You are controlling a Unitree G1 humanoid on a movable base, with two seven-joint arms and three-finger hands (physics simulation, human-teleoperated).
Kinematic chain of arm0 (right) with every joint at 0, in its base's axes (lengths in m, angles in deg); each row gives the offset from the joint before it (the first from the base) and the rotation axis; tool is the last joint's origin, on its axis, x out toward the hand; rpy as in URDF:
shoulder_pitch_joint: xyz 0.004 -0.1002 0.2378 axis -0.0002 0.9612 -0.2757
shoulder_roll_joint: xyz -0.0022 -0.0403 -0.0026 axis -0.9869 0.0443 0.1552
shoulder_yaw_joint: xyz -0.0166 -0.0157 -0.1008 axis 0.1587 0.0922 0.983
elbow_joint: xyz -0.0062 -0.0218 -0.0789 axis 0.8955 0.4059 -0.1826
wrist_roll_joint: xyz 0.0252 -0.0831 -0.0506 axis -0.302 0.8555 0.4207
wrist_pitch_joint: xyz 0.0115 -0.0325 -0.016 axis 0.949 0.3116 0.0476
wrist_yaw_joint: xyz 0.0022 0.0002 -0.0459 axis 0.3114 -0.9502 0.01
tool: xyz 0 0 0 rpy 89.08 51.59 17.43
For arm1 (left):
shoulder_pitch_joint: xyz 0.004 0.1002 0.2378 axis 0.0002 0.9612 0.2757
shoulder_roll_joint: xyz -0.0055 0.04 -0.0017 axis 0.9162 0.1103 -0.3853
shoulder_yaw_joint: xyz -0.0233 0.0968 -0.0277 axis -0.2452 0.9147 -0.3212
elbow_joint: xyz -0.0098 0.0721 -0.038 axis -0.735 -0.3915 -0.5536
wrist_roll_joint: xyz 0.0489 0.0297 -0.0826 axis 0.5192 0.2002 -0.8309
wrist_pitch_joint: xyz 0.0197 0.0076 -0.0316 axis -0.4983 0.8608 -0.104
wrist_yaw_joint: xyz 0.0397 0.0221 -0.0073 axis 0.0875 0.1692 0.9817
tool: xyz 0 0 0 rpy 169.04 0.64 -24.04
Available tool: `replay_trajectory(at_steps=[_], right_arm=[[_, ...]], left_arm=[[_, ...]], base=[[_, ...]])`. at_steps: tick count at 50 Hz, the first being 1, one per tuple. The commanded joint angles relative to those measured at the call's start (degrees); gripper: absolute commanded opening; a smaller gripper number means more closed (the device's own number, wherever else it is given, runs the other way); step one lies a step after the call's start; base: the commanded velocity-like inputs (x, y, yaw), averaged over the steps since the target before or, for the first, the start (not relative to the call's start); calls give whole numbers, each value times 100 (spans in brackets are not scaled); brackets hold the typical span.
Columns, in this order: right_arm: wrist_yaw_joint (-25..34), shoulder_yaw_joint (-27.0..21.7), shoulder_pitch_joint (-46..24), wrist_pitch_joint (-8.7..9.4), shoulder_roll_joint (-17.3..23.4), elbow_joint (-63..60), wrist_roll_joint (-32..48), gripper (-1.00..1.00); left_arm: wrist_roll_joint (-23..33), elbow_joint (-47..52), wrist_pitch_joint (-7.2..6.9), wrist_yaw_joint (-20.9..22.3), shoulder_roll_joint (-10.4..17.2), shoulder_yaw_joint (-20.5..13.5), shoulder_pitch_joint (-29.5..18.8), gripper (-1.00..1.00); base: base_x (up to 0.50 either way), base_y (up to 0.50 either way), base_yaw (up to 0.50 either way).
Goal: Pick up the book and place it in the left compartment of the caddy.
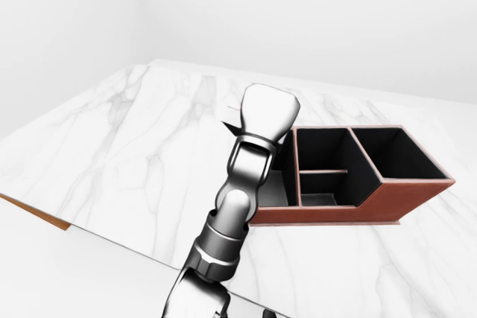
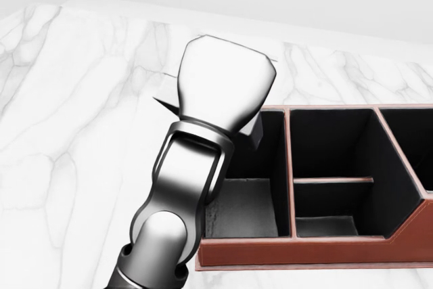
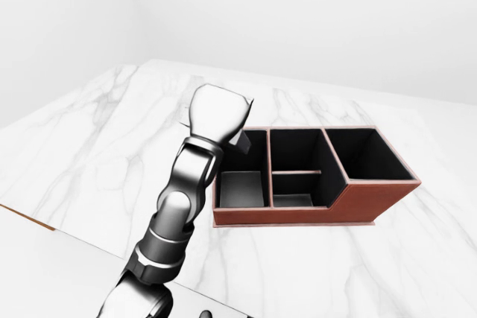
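Observation:
My left hand (image 2: 226, 72) hangs over the top left corner of the brown caddy (image 2: 291, 252), its shiny back turned to the cameras and hiding the fingers. One dark finger (image 2: 254, 132) pokes out over the left compartment (image 2: 243, 204), which holds nothing. A pale flat slab, apparently the white book (image 1: 228, 112), peeks out just left of and behind the hand. Whether the fingers close on it is hidden. My right hand does not show.
The caddy lies on a white marble table (image 2: 67, 133) and has a split middle compartment (image 2: 331, 167) and a right compartment (image 1: 395, 154). The table's near left edge (image 1: 37, 214) shows in the left-eye view. My forearm (image 2: 176, 208) crosses the caddy's left wall.

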Motion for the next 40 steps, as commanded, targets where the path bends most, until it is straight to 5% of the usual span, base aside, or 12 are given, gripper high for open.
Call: replay_trajectory(at_steps=[1, 11, 19, 40], right_arm=[[0, 17, -11, 0, 2, 22, 3, 100], [17, -7, 5, 0, 6, 16, -30, 100], [11, 25, -13, 0, 10, 47, -24, 100], [8, 4, -10, 0, 22, 41, -66, 100]], left_arm=[[101, -428, -5, -17, -157, 49, -270, -100], [112, -723, -108, 43, -368, 84, -488, -100], [-70, -1492, -266, -300, -417, -69, -826, -100], [-587, -2981, -266, -980, -356, -160, -1316, -100]], base=[[0, 0, 0], [0, 0, 0], [0, 0, 0], [0, 0, 0]])
